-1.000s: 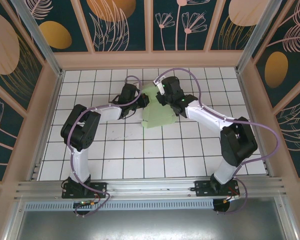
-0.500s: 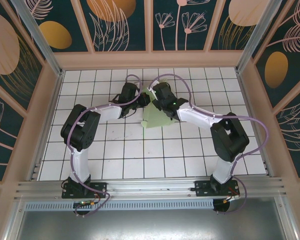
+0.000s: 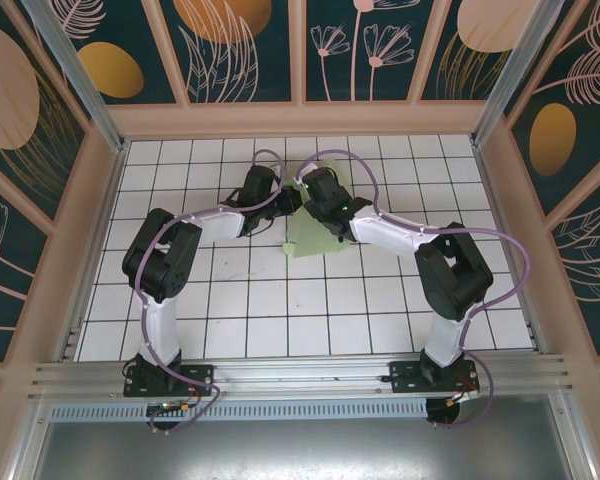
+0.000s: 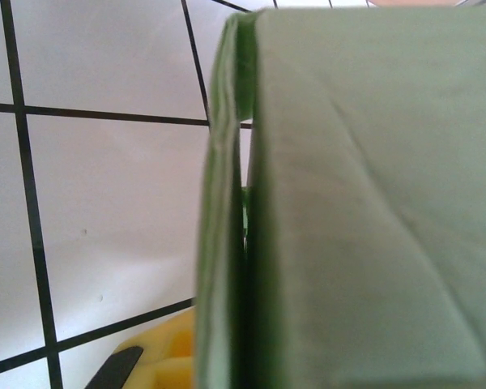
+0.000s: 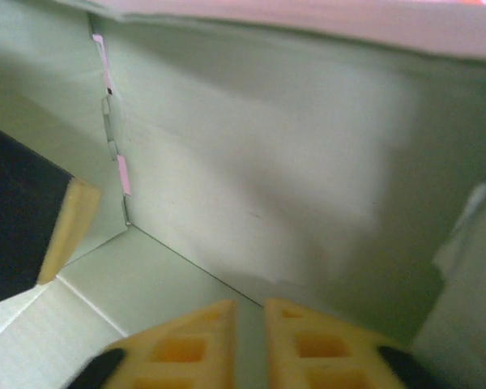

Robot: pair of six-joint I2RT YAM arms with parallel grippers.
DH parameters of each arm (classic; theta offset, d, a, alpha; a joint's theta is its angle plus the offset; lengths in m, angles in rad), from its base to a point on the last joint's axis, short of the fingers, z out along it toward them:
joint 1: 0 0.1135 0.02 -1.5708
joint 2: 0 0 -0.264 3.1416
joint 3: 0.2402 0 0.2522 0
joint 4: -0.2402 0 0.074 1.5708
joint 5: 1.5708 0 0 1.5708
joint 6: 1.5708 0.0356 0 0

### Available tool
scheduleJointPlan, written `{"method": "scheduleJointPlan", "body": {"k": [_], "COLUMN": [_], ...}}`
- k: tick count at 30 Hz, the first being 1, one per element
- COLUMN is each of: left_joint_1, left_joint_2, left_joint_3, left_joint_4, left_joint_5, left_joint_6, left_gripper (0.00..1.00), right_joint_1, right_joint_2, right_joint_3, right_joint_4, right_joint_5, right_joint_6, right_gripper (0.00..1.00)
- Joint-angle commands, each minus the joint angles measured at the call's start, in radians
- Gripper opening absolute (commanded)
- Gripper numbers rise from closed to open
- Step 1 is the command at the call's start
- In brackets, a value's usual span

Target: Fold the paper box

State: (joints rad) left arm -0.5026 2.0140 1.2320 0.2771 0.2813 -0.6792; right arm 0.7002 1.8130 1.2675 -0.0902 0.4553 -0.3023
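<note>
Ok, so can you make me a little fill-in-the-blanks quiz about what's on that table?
The paper box is pale ___.
The white table carries a grid of ___ lines.
The left arm and right arm both reach the ___.
The fingers of the right gripper are ___.
Missing words: green, black, box, yellow.

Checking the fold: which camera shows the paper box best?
Top external: the paper box shows its overall shape on the table, partly covered. Left wrist gives a doubled edge up close; right wrist, blurred inner walls.
</note>
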Motion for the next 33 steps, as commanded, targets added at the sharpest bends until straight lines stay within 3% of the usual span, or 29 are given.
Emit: {"method": "scheduleJointPlan", "body": {"k": [1, 8, 12, 17, 23, 33], "left_joint_1": [-0.003, -0.002, -0.001, -0.002, -0.002, -0.002], "left_joint_2": [0.034, 0.09, 0.101, 0.106, 0.101, 0.09], "left_joint_3": [0.05, 0.11, 0.126, 0.136, 0.142, 0.135], "left_joint_4": [-0.055, -0.14, -0.16, -0.172, -0.183, -0.176], "left_joint_5": [-0.021, -0.033, -0.034, -0.028, -0.018, 0.002], "left_joint_6": [-0.015, -0.034, -0.039, -0.031, -0.019, -0.01], "left_gripper": [0.0, 0.0, 0.0, 0.0, 0.0, 0.0], "right_joint_1": [-0.006, -0.071, -0.144, -0.253, -0.343, -0.355], "right_joint_2": [-0.047, -0.201, -0.287, -0.353, -0.288, -0.149], "right_joint_3": [0.029, -0.03, -0.069, -0.125, -0.1, -0.02], "right_joint_4": [-0.006, 0.014, 0.034, 0.077, 0.003, -0.045], "right_joint_5": [-0.058, -0.3, -0.486, -0.631, -0.796, -0.857], "right_joint_6": [0.052, 0.137, 0.204, 0.275, 0.233, 0.201], "right_gripper": [0.26, 0.45, 0.5, 0.47, 0.4, 0.41]}}
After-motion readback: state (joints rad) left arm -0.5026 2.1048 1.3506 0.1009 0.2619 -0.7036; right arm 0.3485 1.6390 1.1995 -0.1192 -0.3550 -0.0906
